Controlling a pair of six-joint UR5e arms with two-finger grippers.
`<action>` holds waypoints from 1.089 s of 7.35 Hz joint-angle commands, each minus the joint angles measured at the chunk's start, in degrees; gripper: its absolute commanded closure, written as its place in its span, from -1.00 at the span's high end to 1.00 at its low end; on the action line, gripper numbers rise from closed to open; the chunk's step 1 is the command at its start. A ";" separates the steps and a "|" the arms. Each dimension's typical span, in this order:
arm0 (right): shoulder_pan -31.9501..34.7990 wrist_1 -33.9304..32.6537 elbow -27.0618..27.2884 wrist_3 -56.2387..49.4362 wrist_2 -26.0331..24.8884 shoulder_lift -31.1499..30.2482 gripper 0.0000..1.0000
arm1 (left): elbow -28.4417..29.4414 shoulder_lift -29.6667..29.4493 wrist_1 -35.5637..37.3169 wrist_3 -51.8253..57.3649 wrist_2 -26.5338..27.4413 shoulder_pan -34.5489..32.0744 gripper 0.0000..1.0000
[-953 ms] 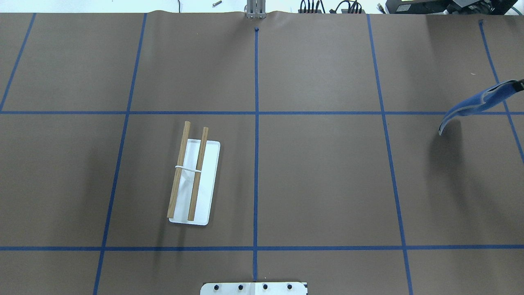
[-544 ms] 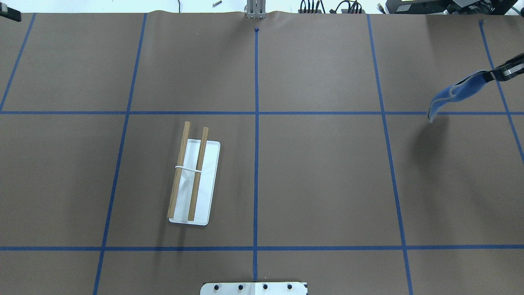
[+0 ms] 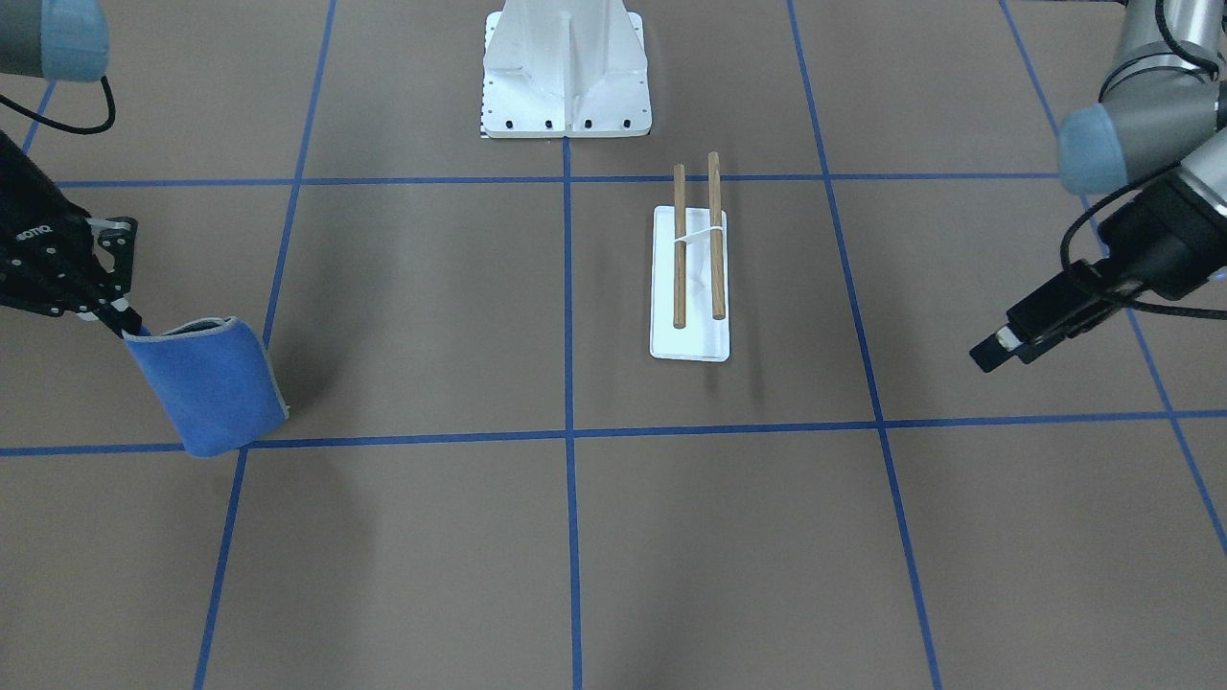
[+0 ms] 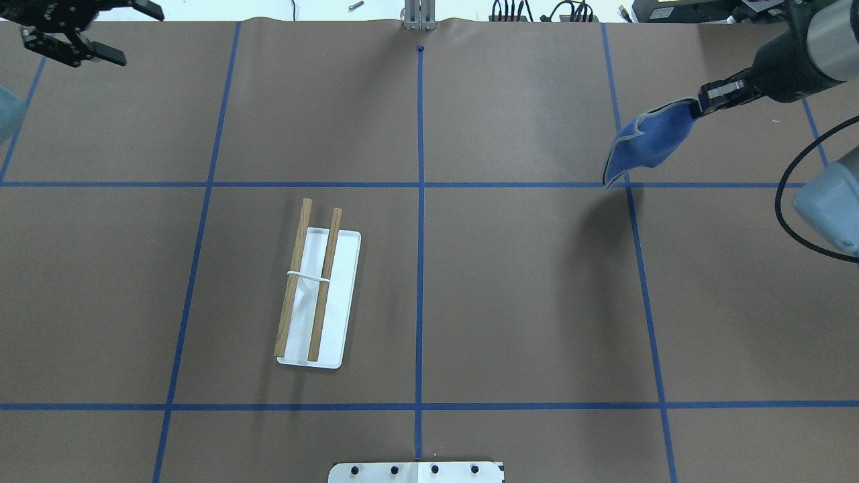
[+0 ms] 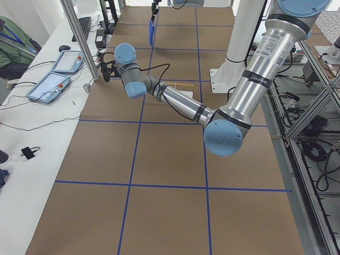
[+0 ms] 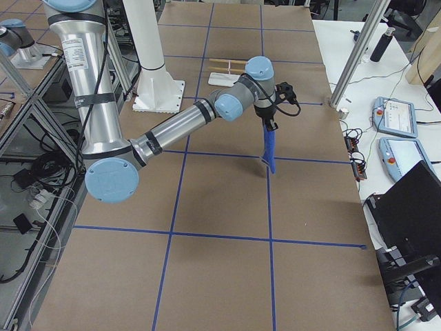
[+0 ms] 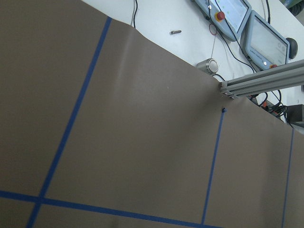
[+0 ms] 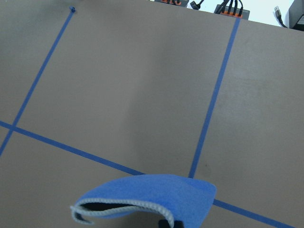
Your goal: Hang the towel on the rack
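The blue towel (image 4: pixel 644 141) hangs folded above the table at the far right, pinched at one end by my right gripper (image 4: pixel 701 107), which is shut on it. It also shows in the front view (image 3: pixel 211 383) and the right wrist view (image 8: pixel 152 194). The rack (image 4: pixel 315 288), two wooden dowels over a white base (image 4: pixel 343 295), stands left of the table's middle, far from the towel; it also shows in the front view (image 3: pixel 695 259). My left gripper (image 4: pixel 134 37) is open and empty at the far left corner, high over the table.
The white bolted robot pedestal (image 3: pixel 566 72) stands at the near edge. Blue tape lines (image 4: pixel 420 201) grid the brown table. Tablets and cables (image 7: pixel 247 23) lie beyond the far edge.
My right gripper has carried the towel left and slightly farther, over the blue tape line. My left gripper has come into view at the far left corner.
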 commanded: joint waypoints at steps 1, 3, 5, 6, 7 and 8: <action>-5.46 -0.17 -0.02 9.85 -5.51 4.29 -1.00 | -0.06 -4.71 0.01 -21.41 9.27 7.88 0.96; -10.12 -0.26 -0.02 18.39 -11.41 7.73 -1.00 | -0.06 -7.53 0.09 -25.36 15.89 11.68 0.85; -14.16 -0.35 -0.11 25.51 -16.85 10.97 -1.00 | -0.14 -8.94 0.62 -32.77 18.44 18.79 0.89; -16.19 -0.96 -0.20 28.15 -20.10 12.56 -1.00 | 0.03 -10.17 0.62 -39.63 20.03 20.56 0.93; -17.86 -3.40 -0.28 29.40 -22.65 14.84 -1.00 | -0.05 -10.96 0.62 -44.31 20.05 21.62 0.93; -18.84 -6.04 -0.37 30.28 -24.07 17.21 -1.00 | 0.03 -11.75 0.53 -49.66 20.05 22.67 0.93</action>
